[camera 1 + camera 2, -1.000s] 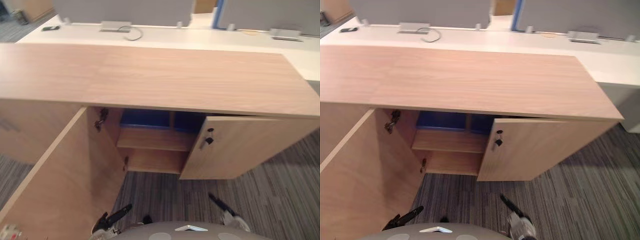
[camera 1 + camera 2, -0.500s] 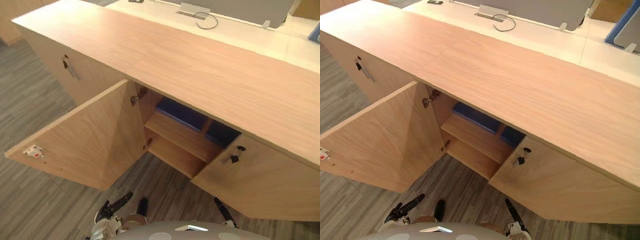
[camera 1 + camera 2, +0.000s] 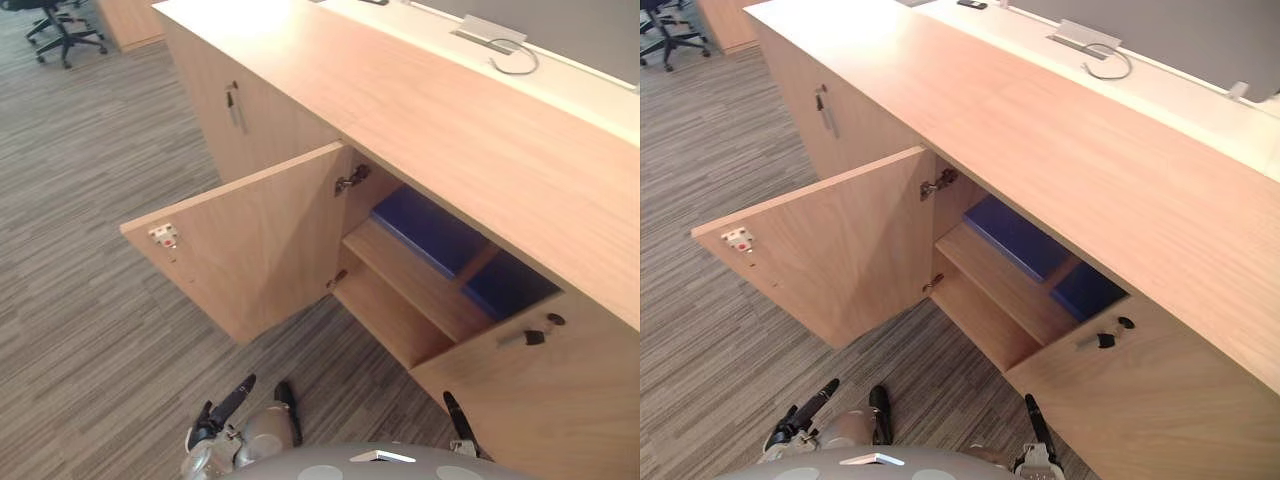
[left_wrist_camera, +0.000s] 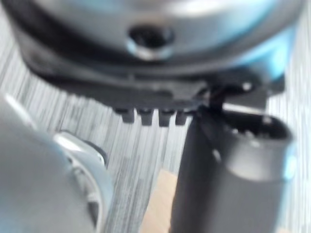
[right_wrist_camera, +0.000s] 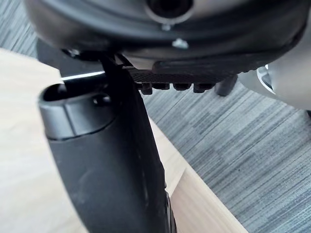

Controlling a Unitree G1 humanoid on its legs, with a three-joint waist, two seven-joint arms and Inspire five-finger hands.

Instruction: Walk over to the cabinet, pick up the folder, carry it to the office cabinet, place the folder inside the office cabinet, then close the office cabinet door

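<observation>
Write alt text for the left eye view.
A wooden cabinet has one door wide open, showing blue folders on the upper shelf. The left hand and right hand hang low over grey striped carpet.

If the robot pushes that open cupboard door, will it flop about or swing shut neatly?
Probably neatly: the door looks like a stiff flat wooden panel, so it should not bend. It hangs on two metal hinges, so a push near its free edge would likely swing it round. The small catch there may help hold it shut.
</observation>
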